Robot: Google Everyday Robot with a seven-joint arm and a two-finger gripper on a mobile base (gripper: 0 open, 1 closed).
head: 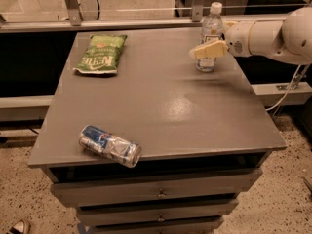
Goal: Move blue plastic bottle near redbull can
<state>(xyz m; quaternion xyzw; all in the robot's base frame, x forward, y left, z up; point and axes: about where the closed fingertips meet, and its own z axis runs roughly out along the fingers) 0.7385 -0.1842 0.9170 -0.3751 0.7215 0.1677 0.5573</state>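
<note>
Hand (208, 49) sits mid-height against the upright blue plastic bottle (211, 30), suiting a side grasp, still mostly open and closing; redbull can (109, 146) lies well away from it.

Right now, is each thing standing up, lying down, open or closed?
blue plastic bottle: standing upright, cap on, far right of the table.
redbull can: lying on its side, dented, near front edge.
green snack bag: lying flat, far left.
gripper: at the bottle's front.
drawers: shut.

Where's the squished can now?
The redbull can lies on its side at the front-left edge of the table in the camera view; the gripper is by the blue plastic bottle, back right.
</note>
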